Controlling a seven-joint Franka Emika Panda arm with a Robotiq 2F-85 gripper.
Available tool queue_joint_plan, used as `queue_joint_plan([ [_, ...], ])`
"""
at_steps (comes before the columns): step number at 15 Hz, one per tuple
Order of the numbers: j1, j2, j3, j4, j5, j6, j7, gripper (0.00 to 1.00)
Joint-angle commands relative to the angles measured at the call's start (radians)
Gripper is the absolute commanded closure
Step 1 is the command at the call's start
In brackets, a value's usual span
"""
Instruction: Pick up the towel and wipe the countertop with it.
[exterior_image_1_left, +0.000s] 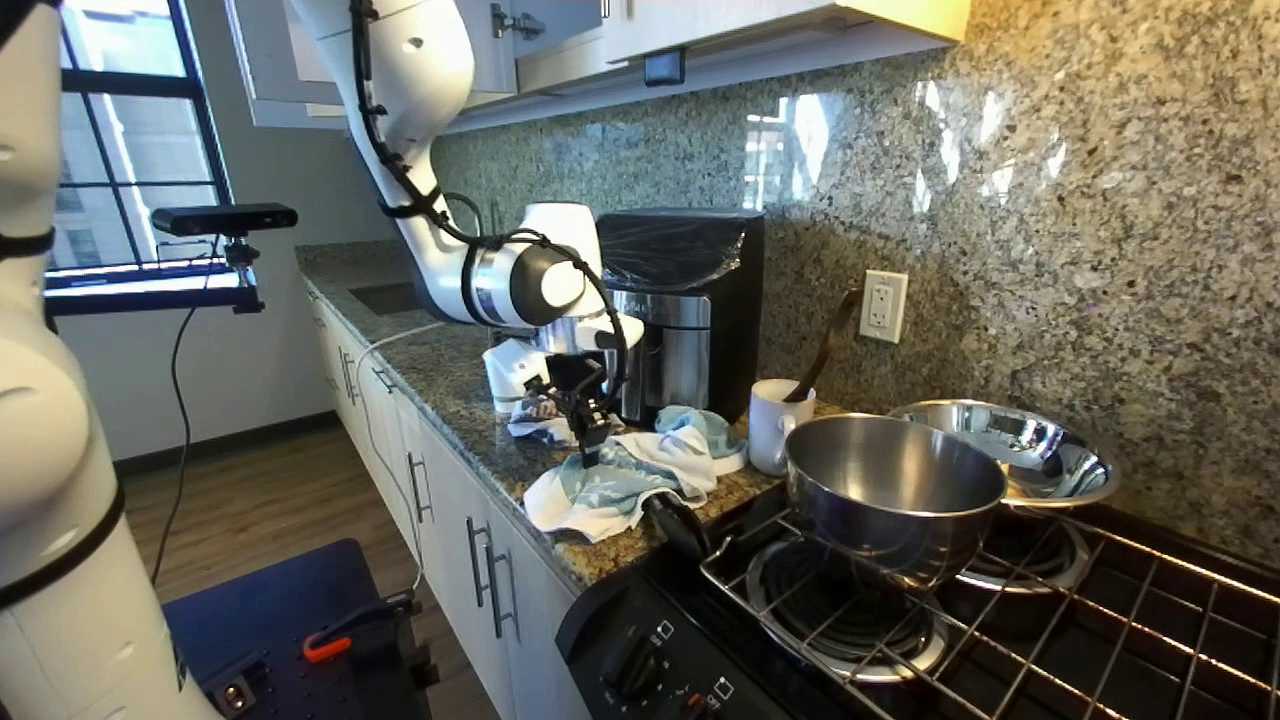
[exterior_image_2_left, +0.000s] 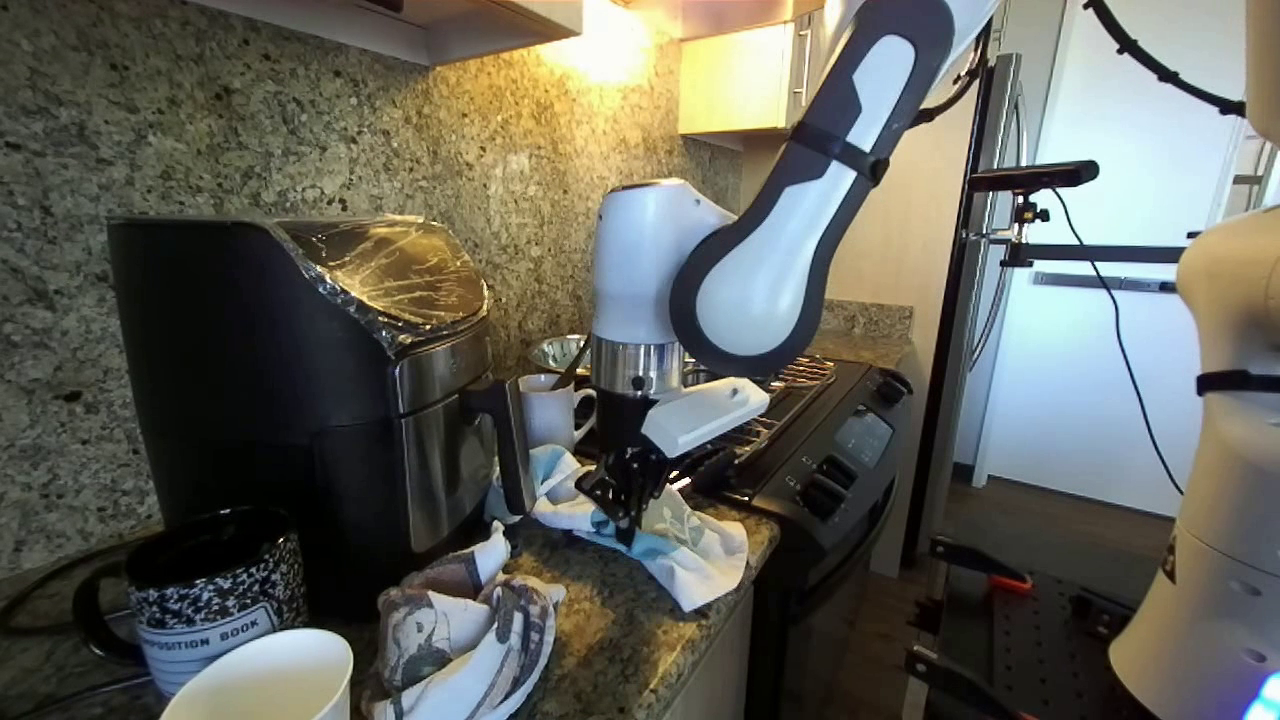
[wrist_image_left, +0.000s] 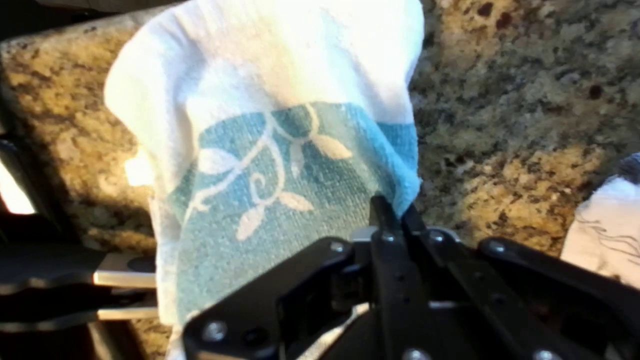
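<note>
"How are the fingers (wrist_image_left: 383, 217) set?"

"Closed together, with a fold of the towel (wrist_image_left: 295, 150) pinched between their tips."

"And the rest of it?"

"Crumpled over the bench (wrist_image_left: 500, 110), right beneath and beside them."

"What's near them?"

"A brown-and-white cloth (exterior_image_2_left: 455, 650), with bare bench showing between it and the fingers. In both exterior views the fryer (exterior_image_2_left: 445, 475) stands close by, and so does the white mug (exterior_image_1_left: 772, 425), a brown utensil (exterior_image_1_left: 828, 340) leaning in it."

"And farther off from them?"

"A steel bowl (exterior_image_1_left: 890, 500) on the stove (exterior_image_1_left: 690, 610), and beyond that a shiny bowl (exterior_image_1_left: 1060, 455)."
</note>
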Motion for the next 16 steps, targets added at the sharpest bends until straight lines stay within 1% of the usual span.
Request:
queue_joint_plan([
  [1,-0.065,-0.116,0.08,-0.051,0.153,-0.059,-0.144,0.97],
  [4,-0.097,-0.157,0.136,-0.057,0.307,-0.108,-0.273,0.97],
  [5,-0.098,-0.173,0.143,-0.061,0.326,-0.123,-0.288,0.97],
  [6,-0.098,-0.195,0.151,-0.066,0.342,-0.135,-0.306,0.97],
  [10,-0.086,-0.271,0.167,-0.083,0.323,-0.171,-0.305,0.97],
  [12,-0.08,-0.293,0.181,-0.082,0.347,-0.19,-0.331,0.97],
  [16,-0.056,-0.307,0.211,-0.066,0.431,-0.23,-0.443,0.97],
])
